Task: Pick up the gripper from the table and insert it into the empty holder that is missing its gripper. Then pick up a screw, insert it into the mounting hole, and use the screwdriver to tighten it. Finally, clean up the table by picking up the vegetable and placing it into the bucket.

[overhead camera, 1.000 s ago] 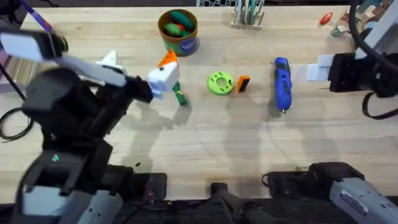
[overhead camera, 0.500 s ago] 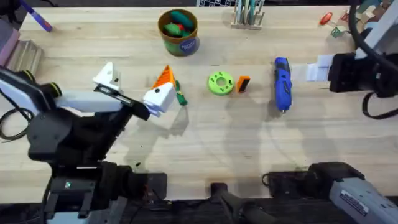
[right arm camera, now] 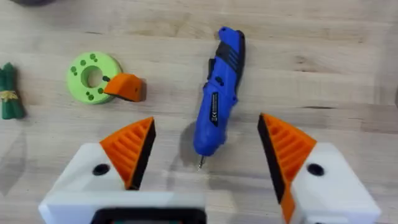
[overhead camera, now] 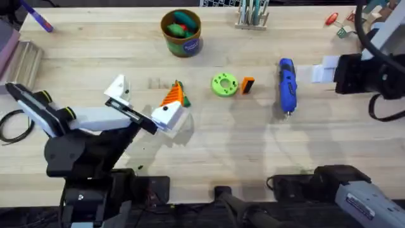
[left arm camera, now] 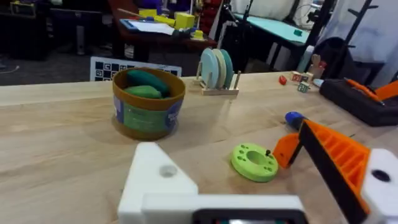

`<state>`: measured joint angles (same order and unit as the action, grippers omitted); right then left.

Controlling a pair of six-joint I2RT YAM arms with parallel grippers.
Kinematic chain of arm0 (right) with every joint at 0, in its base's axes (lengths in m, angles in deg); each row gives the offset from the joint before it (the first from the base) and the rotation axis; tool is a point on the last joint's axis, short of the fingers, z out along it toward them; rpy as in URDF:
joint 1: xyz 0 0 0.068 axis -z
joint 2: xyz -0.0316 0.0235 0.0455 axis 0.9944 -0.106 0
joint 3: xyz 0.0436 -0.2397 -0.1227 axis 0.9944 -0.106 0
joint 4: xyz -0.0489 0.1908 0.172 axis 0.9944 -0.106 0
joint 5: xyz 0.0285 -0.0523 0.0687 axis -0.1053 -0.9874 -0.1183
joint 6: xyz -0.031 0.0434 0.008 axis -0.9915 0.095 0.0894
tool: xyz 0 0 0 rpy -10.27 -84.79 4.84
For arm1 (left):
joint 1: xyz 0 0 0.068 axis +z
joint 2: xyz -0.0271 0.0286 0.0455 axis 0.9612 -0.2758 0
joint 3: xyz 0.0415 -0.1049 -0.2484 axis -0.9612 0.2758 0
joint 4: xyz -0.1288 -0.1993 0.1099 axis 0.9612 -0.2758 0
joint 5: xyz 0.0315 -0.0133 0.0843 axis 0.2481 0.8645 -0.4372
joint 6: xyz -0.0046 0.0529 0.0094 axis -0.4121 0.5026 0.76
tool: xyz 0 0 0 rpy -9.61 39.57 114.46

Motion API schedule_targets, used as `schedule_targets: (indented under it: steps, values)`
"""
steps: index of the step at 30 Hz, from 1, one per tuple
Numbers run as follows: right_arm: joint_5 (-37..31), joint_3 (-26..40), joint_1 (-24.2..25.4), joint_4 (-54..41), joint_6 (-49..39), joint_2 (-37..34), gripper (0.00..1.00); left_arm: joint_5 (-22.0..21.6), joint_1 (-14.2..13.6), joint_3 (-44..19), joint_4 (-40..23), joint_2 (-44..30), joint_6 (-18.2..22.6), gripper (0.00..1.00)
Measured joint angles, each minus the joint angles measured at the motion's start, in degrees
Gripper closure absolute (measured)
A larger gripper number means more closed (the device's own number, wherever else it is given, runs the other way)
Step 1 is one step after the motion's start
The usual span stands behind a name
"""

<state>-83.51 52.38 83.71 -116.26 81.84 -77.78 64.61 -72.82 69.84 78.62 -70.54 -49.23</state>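
Note:
My left gripper [overhead camera: 145, 96] hangs open over the table's left-middle. Its orange-tipped finger [overhead camera: 173, 98] partly covers the dark-green vegetable [overhead camera: 179, 85]. The left wrist view [left arm camera: 230, 146] looks past those fingers to the brown bucket [left arm camera: 148, 102], which stands at the back [overhead camera: 181, 31]. The small orange-and-black gripper block [overhead camera: 247, 85] lies just right of the green disc [overhead camera: 224, 84]. The blue screwdriver [overhead camera: 287, 85] lies farther right. My right gripper [right arm camera: 208, 140] is open above the screwdriver [right arm camera: 221, 74], with nothing held. The empty holder is my left gripper's bare white finger, and a dark screw is at the green disc.
A purple pen [overhead camera: 38, 19] and a grey block [overhead camera: 25, 57] sit at the far left. A rack of discs [overhead camera: 253, 16] stands at the back. Small toys [overhead camera: 332, 19] lie at the back right, and a black cable [overhead camera: 12, 123] loops at the left edge.
The left arm has swung down and toward the near edge, and its gripper slid right and nearer beside the vegetable. The right arm has not moved.

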Motion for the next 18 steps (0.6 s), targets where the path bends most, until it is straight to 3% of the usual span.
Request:
schedule_targets:
  steps: [13, 18]
  values:
    - [0.0, 0.0, 0.0, 0.0, 0.0, -0.02, 0.01, 1.46, 0.0, 0.0, -3.02, 0.01, -0.17, 0.016]
    - [0.0, 0.0, 0.0, 0.0, 0.0, 0.0, 0.01, 7.03, 0.0, 0.0, -3.01, 0.02, 1.76, 0.015]
